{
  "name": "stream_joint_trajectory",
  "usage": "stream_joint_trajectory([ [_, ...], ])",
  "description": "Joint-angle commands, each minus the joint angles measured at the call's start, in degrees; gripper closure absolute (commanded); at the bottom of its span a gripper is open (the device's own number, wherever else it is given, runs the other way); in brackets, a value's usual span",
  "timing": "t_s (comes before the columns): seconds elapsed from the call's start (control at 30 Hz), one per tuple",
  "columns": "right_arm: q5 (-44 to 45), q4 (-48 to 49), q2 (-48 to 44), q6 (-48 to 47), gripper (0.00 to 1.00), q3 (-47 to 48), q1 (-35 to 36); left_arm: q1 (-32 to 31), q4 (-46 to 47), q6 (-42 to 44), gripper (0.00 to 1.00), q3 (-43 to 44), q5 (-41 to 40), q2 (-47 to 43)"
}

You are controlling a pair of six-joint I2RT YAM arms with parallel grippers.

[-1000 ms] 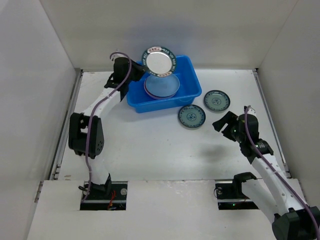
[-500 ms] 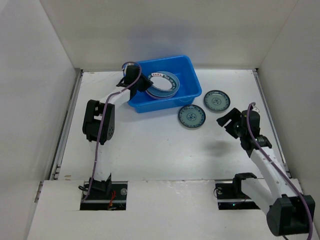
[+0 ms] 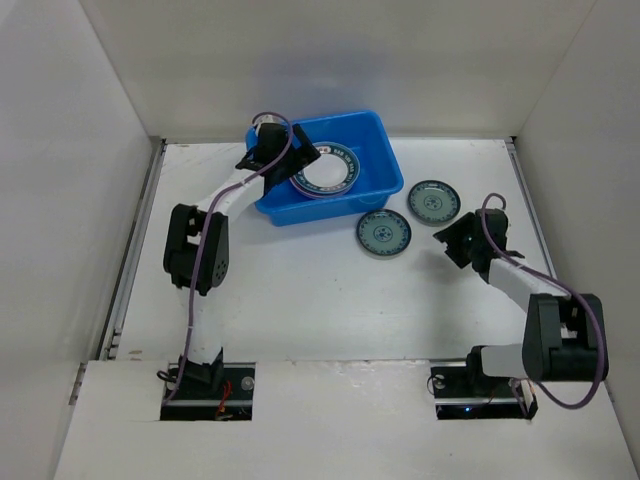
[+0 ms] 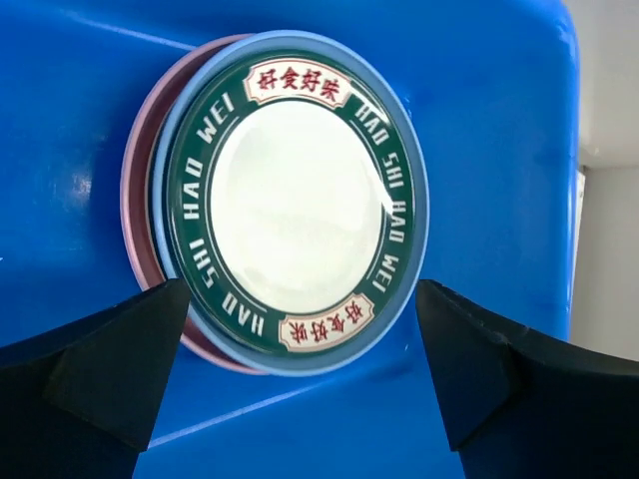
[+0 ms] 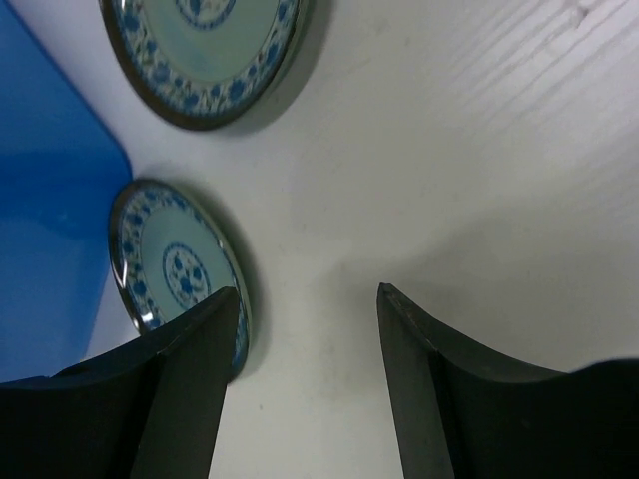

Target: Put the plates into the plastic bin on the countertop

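Note:
The blue plastic bin (image 3: pixel 372 135) (image 4: pixel 499 120) holds a stack of plates. On top lies a white plate with a dark green lettered rim (image 3: pixel 324 172) (image 4: pixel 296 195), over a light blue plate (image 4: pixel 420 235) and a pink one (image 4: pixel 136 205). My left gripper (image 3: pixel 299 165) (image 4: pixel 300 364) hangs open just over the bin's left side, holding nothing. Two small teal patterned plates (image 3: pixel 384 233) (image 3: pixel 433 201) (image 5: pixel 168 267) (image 5: pixel 200 50) lie on the countertop (image 3: pixel 300 290) to the right of the bin. My right gripper (image 3: pixel 447 241) (image 5: pixel 308 291) stands open beside the nearer teal plate, with bare countertop between its fingers.
White walls bound the countertop on the left, back and right. The bin's corner (image 5: pixel 45 210) shows at the left of the right wrist view, close to the teal plates.
My left gripper lowered the white plate into the bin, opened and let it go onto the stack. My right arm swung closer to the teal plates, its jaws narrowing a little.

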Motion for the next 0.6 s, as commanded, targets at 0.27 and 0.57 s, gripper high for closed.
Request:
stream_joint_trajectory([
  [0.27,-1.1,19.5,17.6,13.4,0.39,6.9,-5.3,-8.8,-6.6,18.4,0.0,2.0,-11.1,-21.8],
  [0.57,-2.5,22.7,27.4,18.9,0.49,13.3,-5.9,-14.4,-9.4,20.1,0.0,-17.2,-19.5,-40.8],
])
